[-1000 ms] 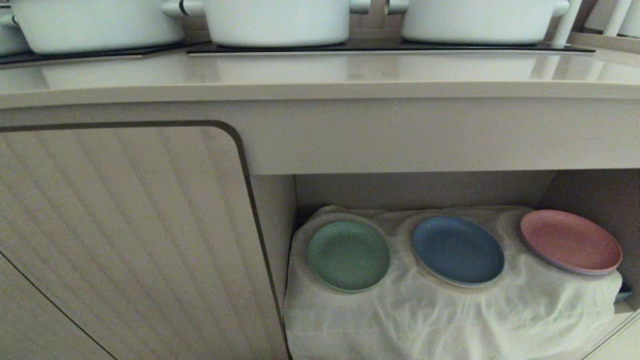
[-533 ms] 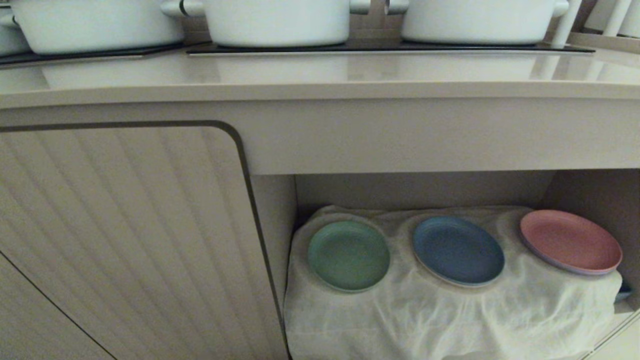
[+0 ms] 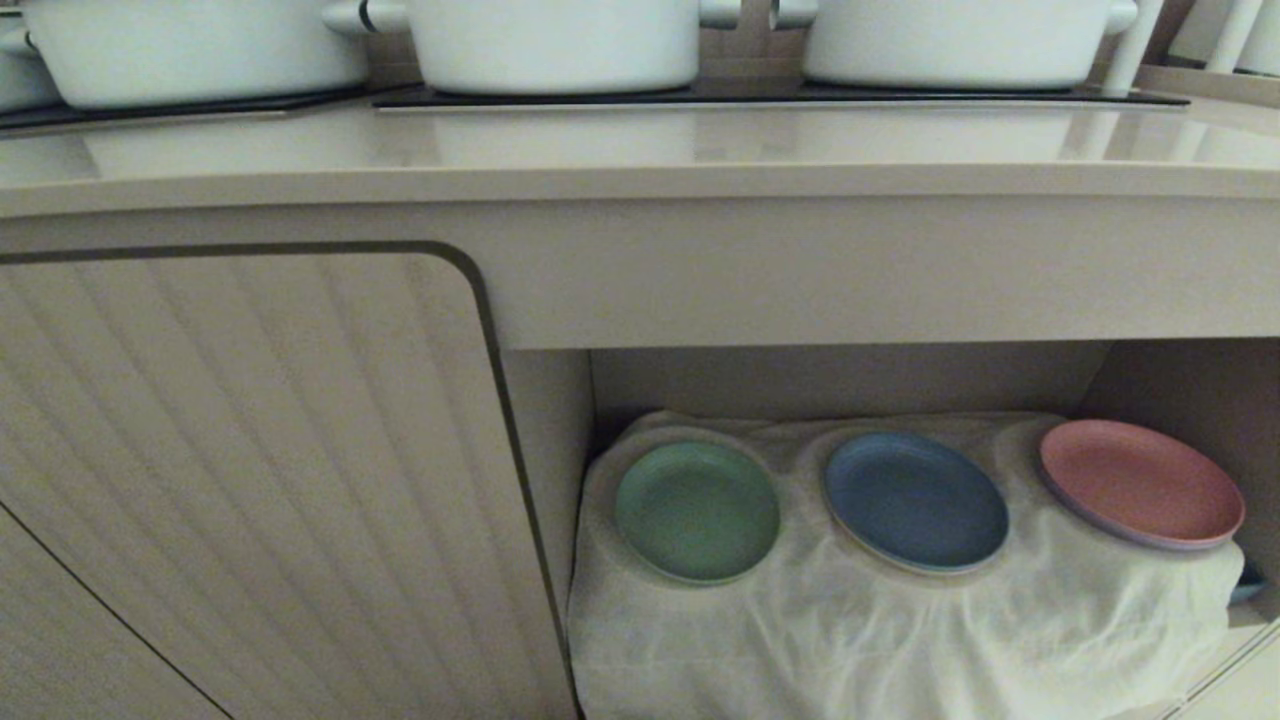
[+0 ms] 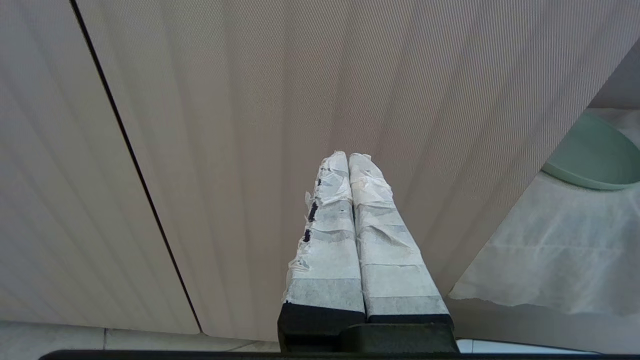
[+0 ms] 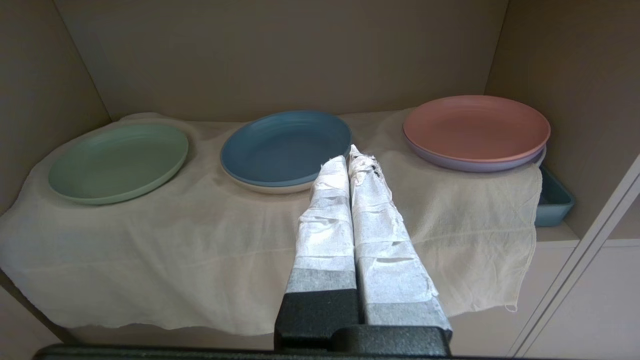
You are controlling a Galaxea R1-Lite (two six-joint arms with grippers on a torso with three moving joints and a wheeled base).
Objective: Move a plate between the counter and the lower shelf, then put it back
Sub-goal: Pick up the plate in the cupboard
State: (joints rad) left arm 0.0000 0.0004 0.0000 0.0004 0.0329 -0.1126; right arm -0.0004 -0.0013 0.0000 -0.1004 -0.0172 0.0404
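the plate (image 3: 697, 512) lies flat on the cloth (image 3: 900, 620) at the left end of the lower shelf (image 3: 850, 380), close to the shelf's left wall. the blue plate (image 3: 916, 500) sits at the middle and the pink plate (image 3: 1140, 483) at the right end, both apart from it. nothing grips the green one, and the front strip of the counter (image 3: 640, 150) carries no plate; only white pots (image 3: 555, 40) stand along its back edge. judged from this, the task looks to be at its very start, or else already finished; the pictures alone cannot settle which. the right gripper (image 5: 355, 152) is clenched and empty, hanging before the shelf's front edge, aimed toward the blue plate. the left gripper (image 4: 348, 156) is also clenched on nothing, facing the ribbed cabinet door (image 4: 250, 100) beside the shelf.
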